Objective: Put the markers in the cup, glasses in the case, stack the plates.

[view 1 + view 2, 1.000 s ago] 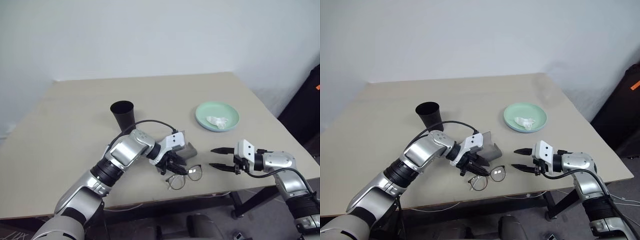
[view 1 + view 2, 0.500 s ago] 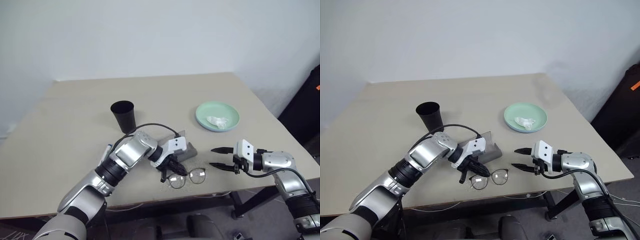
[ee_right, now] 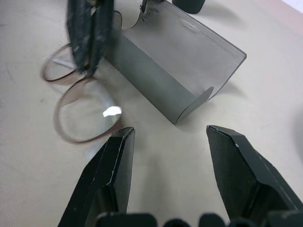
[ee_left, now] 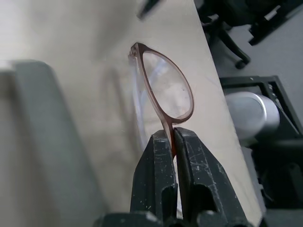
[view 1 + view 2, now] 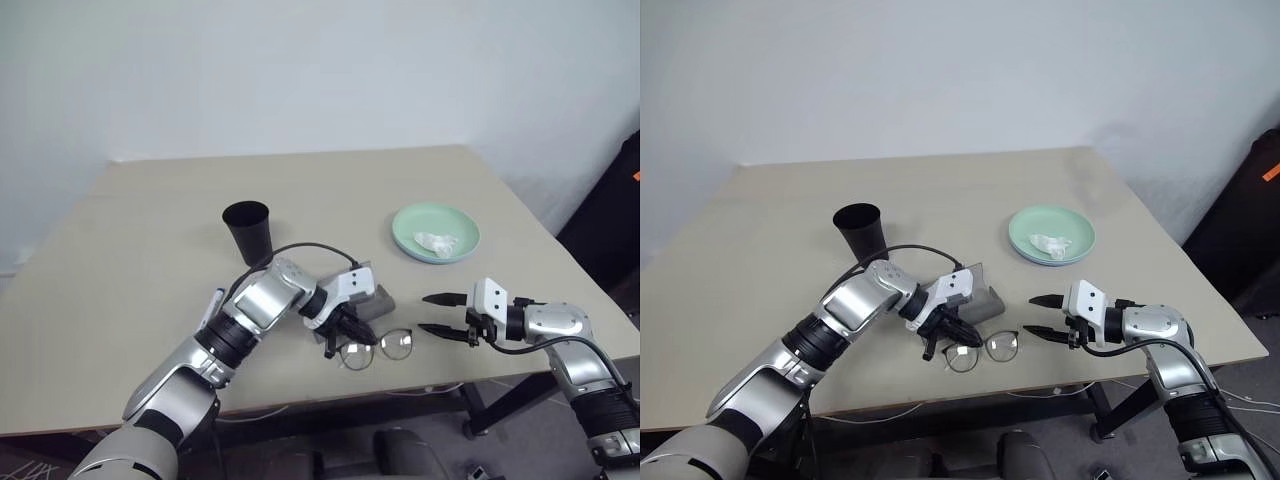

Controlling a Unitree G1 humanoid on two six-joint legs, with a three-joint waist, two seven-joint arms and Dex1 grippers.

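Locate the glasses (image 5: pixel 377 347) close to the near edge of the desk (image 5: pixel 120 300), just in front of the open grey case (image 5: pixel 978 300). Little desk surface remains between the lenses and that near edge. The case stands with its lid raised, directly behind the glasses and beside the left wrist.

The left tool (image 4: pixel 171 142) has its two fingers pressed together on the bridge of the glasses, between the two lenses; the left wrist view shows the frame pinched at the fingertips with one lens standing up from the desk. The right tool (image 3: pixel 166 142) hovers with its fingers spread wide and nothing between them; it points at the glasses and the case from the right, near them but not touching either.

The black cup (image 5: pixel 247 229) stands upright farther back and to the left, well apart from the case. A marker (image 5: pixel 212 304) lies on the desk beside the left forearm, partly hidden by it. The mint green plate (image 5: pixel 436 232) sits toward the right rear with a crumpled white paper (image 5: pixel 436 242) on it. You have broad open surface across the left and rear of the desk.
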